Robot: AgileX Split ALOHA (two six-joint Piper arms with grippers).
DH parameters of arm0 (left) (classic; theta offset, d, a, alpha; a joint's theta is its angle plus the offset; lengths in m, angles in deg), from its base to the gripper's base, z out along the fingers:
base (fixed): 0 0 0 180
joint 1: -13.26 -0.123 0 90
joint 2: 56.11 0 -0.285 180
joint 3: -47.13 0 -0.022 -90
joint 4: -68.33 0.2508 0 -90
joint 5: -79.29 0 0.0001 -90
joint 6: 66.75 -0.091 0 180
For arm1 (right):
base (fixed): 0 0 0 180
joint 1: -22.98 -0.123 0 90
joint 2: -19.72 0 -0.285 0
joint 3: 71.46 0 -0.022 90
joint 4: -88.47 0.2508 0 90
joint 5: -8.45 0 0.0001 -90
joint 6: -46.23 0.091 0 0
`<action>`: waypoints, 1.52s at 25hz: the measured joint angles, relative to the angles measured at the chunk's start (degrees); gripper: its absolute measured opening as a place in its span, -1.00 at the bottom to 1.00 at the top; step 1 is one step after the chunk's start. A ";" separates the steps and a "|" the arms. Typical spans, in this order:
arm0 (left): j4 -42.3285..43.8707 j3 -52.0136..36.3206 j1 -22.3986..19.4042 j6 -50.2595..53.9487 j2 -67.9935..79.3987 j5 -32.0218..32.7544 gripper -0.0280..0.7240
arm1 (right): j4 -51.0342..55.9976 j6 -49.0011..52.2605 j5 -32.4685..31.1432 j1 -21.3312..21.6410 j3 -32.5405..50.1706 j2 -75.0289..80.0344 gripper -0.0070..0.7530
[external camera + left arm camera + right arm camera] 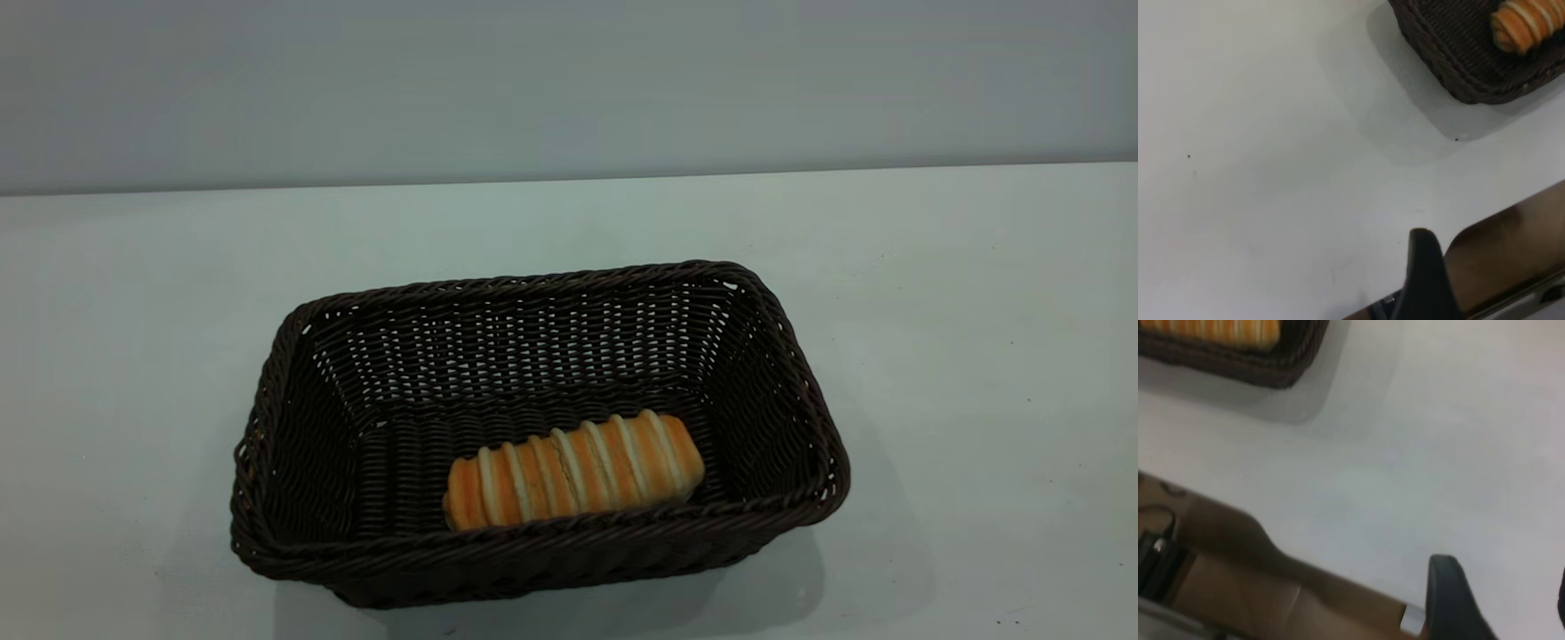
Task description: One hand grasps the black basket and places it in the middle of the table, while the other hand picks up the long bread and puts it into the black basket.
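Observation:
The black basket (pixel 533 427) stands on the white table (pixel 978 356) near the middle of the exterior view. The long bread (pixel 573 471) lies flat inside it, along the near wall. Neither arm shows in the exterior view. In the left wrist view my left gripper (pixel 1426 280) hangs over bare table near its edge, well apart from the basket's corner (pixel 1458 60) and the bread's end (pixel 1525 23). In the right wrist view my right gripper (pixel 1503 587) is open over bare table with nothing in it, far from the basket (pixel 1251 367) and the bread (pixel 1218 330).
A brown surface (pixel 1511 247) lies past the table's edge by the left gripper, and the same kind of brown surface (pixel 1238 587) shows by the right gripper. Wide bare table surrounds the basket on all sides.

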 joint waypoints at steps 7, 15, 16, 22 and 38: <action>0.10 -1.98 0.00 0.00 -6.23 -0.27 0.57 | 0.00 0.06 0.00 0.00 0.00 -6.44 0.08; -1.51 -2.24 0.00 0.05 -7.92 1.77 0.57 | 0.00 0.06 -0.05 0.00 0.00 -8.37 0.08; -1.57 -2.70 0.00 0.05 -7.92 2.34 0.57 | 0.00 0.06 -0.05 0.00 0.00 -8.43 0.08; -2.42 -3.22 0.00 -0.40 -8.05 3.56 0.56 | 0.00 0.06 -0.05 0.00 0.00 -8.43 0.08; -4.40 -3.22 0.00 -2.59 -8.11 3.56 0.55 | 0.00 0.06 -0.05 0.00 0.00 -8.43 0.08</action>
